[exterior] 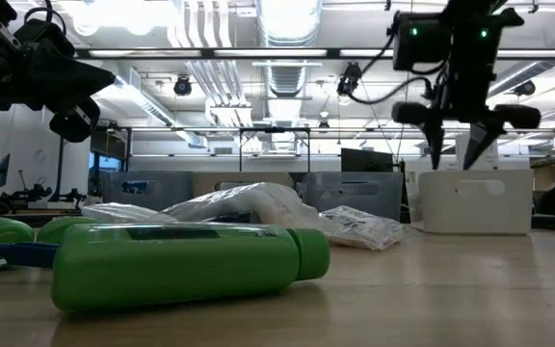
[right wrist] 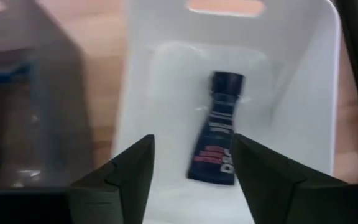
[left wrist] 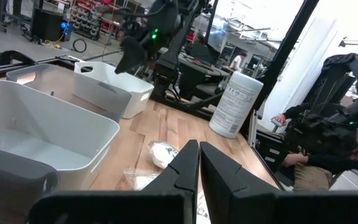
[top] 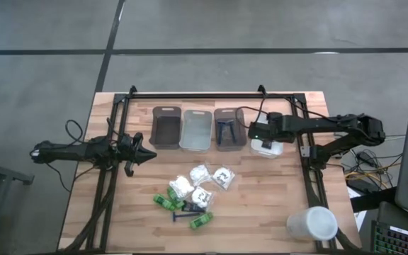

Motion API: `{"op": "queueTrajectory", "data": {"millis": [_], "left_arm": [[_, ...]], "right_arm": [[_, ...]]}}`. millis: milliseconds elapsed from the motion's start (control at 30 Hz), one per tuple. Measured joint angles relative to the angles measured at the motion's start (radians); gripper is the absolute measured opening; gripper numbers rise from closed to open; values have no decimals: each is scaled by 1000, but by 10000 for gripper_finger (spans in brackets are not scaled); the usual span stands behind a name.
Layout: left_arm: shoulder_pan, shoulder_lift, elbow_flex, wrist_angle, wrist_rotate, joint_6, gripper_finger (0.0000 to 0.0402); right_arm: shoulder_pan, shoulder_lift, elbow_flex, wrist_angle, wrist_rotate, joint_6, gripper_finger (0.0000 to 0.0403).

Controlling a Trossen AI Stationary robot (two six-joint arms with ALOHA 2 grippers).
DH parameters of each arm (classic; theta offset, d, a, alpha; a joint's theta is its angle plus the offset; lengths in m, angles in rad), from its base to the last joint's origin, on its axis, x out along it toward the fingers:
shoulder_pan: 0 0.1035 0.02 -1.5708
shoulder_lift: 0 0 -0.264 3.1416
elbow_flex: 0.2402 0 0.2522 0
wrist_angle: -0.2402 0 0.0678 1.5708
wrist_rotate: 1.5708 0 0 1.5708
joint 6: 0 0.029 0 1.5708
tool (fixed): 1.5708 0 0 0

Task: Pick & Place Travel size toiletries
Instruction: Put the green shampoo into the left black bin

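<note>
The toiletries lie in a pile on the table's middle: white packets [top: 202, 176], green mini bottles [top: 165, 202] and a dark blue razor [top: 183, 214]. One green bottle [exterior: 181, 265] lies on its side close to the low camera. A black tube [right wrist: 219, 146] lies flat on the floor of the white bin [top: 266, 147]. My right gripper [right wrist: 192, 142] hangs open above that bin, fingers pointing down, touching nothing [exterior: 462, 154]. My left gripper [top: 151, 153] is shut and waits above the table, left of the pile.
Four bins stand in a row at the far side: dark grey [top: 166, 127], clear [top: 195, 129], grey holding blue razors [top: 224, 132], then the white one. A large white cup [top: 312, 223] stands at the near right corner. A person [left wrist: 328, 149] sits beyond the table.
</note>
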Motion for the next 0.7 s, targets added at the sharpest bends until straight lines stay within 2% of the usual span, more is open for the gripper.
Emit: {"op": "queueTrajectory", "data": {"millis": [233,433,533,700], "left_arm": [[0,0,0,-1,0,0,19],[0,0,0,-2,0,0,19],[0,0,0,-3,0,0,19],[0,1,0,-3,1,0,19]], "right_arm": [[115,0,79,149,20,-270,246],[226,28,107,302,18,-300,258],[278,66,112,394,-29,-361,256],[361,177,160,569,-175,-485,239]]}}
